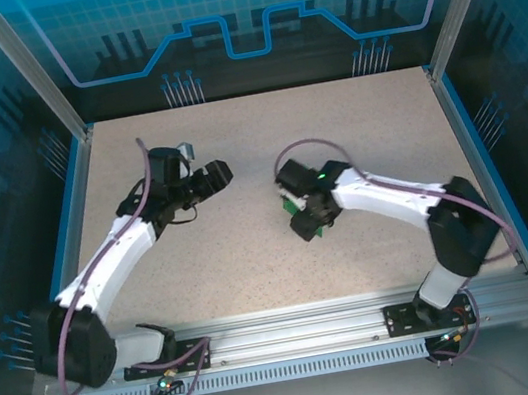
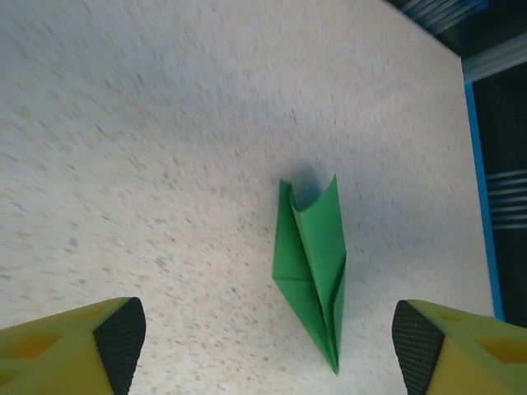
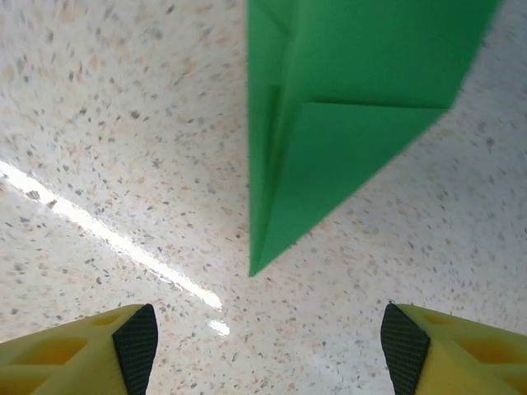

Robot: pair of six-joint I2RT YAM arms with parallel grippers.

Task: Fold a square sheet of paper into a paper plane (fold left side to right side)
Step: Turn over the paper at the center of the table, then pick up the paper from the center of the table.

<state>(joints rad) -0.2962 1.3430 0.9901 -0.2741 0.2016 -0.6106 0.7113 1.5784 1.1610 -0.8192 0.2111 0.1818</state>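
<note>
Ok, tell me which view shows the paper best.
Left wrist: the whole folded paper lies in frame, creases clear. Right wrist crops it to its pointed end, close up. From the top, the right gripper covers most of it; green slivers show.

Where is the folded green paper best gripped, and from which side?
Grip the wide end of the folded green paper, where the layers seem to lift off the table. Probably come in low from that end, along its length; the pointed tip lies flat and gives no edge to pinch.
</note>
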